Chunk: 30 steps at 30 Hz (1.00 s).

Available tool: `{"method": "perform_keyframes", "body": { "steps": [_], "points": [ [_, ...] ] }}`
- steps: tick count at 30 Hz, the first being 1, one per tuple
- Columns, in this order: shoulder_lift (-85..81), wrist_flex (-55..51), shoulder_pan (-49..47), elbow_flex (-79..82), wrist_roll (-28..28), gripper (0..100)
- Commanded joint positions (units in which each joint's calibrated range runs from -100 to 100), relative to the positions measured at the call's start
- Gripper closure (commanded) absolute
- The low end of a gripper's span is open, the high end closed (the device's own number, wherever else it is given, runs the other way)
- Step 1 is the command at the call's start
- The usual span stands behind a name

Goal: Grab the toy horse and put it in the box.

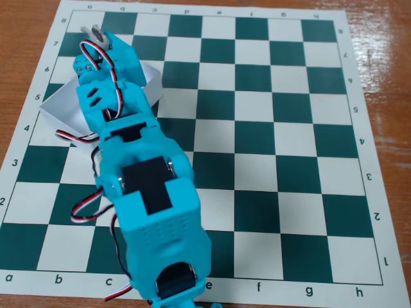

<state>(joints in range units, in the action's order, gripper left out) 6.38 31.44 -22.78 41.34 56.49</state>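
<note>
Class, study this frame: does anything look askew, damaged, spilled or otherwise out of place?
Nothing is damaged or spilled. The white box sits askew to the chessboard squares. The toy horse is held beyond the box's far edge rather than over its middle.

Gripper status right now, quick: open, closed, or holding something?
Gripper: closed on the toy horse, which sticks out at its tip, over the far edge of the box.

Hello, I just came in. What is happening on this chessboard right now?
A turquoise robot arm stretches across the chessboard mat and reaches over the white box, covering most of it. At the arm's tip, the gripper carries a small pale thing that looks like the toy horse, above the box's far edge. The gripper is shut, and it has not let go yet.
</note>
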Motion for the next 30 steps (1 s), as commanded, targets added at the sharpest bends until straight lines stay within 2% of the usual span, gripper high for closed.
{"method": "perform_keyframes", "body": {
  "steps": [1,10,18,22,26,30],
  "points": [
    [3.97,2.04,0.14,-5.88,0.48,100],
    [13.97,6.44,-1.79,-11.26,0.63,96],
    [19.19,7.1,-2.51,-16.81,1.55,78],
    [18.66,6.44,-2.15,-16.44,1.6,67],
    [14.41,5.03,-1.01,-13.53,1.16,67],
    [4.94,-1.54,1.85,-8.43,-1.18,67]
  ]
}}
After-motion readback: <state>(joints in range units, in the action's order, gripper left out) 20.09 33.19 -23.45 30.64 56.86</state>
